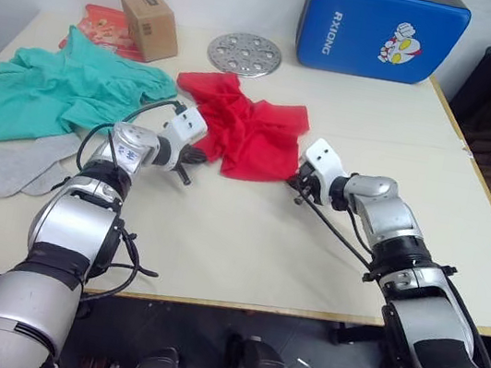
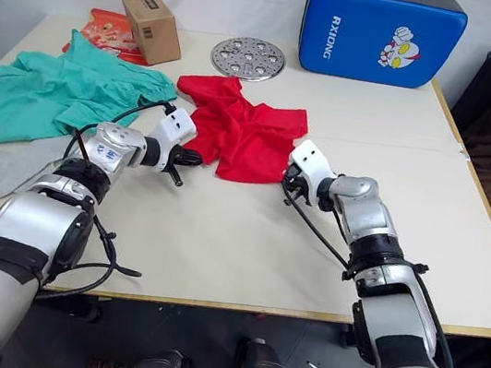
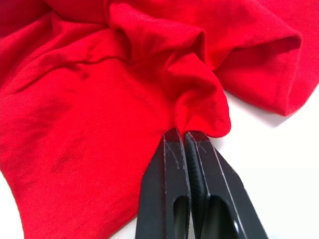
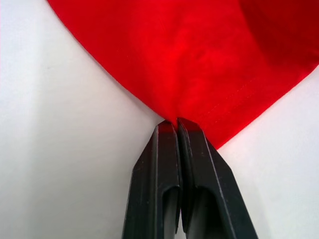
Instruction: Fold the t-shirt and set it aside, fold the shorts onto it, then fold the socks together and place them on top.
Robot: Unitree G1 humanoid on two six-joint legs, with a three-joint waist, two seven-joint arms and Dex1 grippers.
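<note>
T-shirt (image 1: 249, 133) lay crumpled in the middle of the table (image 1: 246, 240), with the shorts (image 1: 60, 89) spread at the far left and the socks (image 1: 15, 164) nearer, at the left edge. Both grippers were at its near edge. The left gripper (image 3: 183, 134) had its jaws pressed together on a bunched fold of red cloth at the left side. The right gripper (image 4: 175, 123) was also closed, pinching the hem at the near right corner.

The cloth looked thin, light and very soft, so it would probably hang and wrinkle when lifted and would not keep any shape. It seemed not slippery and not fragile. I judge that the hem and the corners were the best places to hold, because the stitched edge is thicker. The left pinch held a loose fold, which might slip.
</note>
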